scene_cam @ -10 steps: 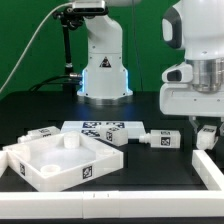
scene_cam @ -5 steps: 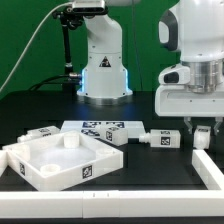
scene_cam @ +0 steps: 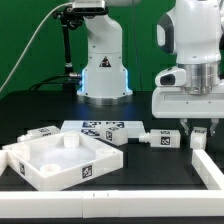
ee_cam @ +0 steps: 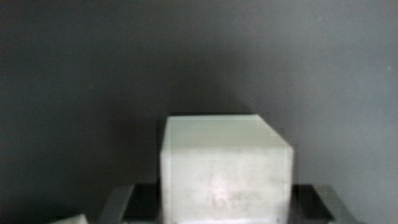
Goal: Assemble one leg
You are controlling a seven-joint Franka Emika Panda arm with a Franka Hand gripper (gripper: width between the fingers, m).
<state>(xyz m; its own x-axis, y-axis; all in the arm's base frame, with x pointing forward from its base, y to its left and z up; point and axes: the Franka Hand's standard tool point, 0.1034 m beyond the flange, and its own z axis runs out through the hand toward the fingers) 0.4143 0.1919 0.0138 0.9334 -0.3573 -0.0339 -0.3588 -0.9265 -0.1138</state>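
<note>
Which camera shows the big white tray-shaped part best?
The exterior view: the tray-shaped part lies at that view's lower left, walls and inside visible. The wrist view misses it, showing a white block close up.

Leg 1 point(ee_cam: 222, 165) is a stubby white block. In the wrist view you see only plain white faces, and it sits clamped between the fingers of the gripper point(scene_cam: 198, 133). You cannot tell whether it touches the table point(scene_cam: 140, 170).

Leg 2 point(scene_cam: 166, 140) lies on its side on the table, just beside leg 1 toward the exterior view's left. You see 1 black-and-white tag on its camera-facing side and a white stub on its left end.

Leg 3 point(scene_cam: 40, 133) lies on its side, well apart at the exterior view's left, tags uppermost.
</note>
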